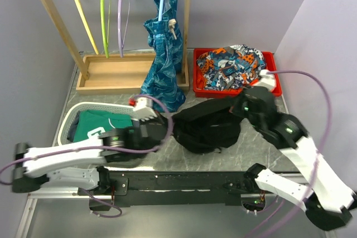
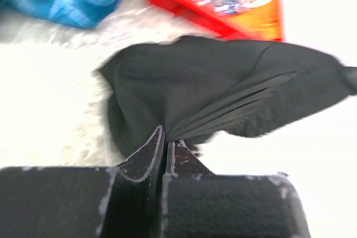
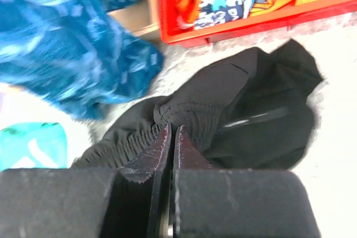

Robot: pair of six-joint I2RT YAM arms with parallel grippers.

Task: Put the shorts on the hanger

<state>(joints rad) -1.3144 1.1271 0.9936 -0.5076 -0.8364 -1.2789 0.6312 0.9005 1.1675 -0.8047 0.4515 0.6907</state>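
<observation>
The black shorts (image 1: 209, 126) are held up above the table between my two arms. My left gripper (image 1: 167, 122) is shut on the shorts' left edge; in the left wrist view the fabric (image 2: 212, 87) stretches away in taut folds from the closed fingertips (image 2: 167, 137). My right gripper (image 1: 239, 107) is shut on the gathered elastic waistband (image 3: 189, 112), and its tips (image 3: 172, 129) pinch it. The lavender hanger (image 1: 121, 15) hangs empty on the wooden rack at the back left, far from both grippers.
The wooden rack (image 1: 111, 73) also carries a yellow hanger (image 1: 81, 15), a lime-green hanger (image 1: 104, 15) and a teal patterned garment (image 1: 164, 59). A red bin (image 1: 197, 71) of orange-and-blue clothes stands back right. A white basket (image 1: 70, 116) with a green garment sits front left.
</observation>
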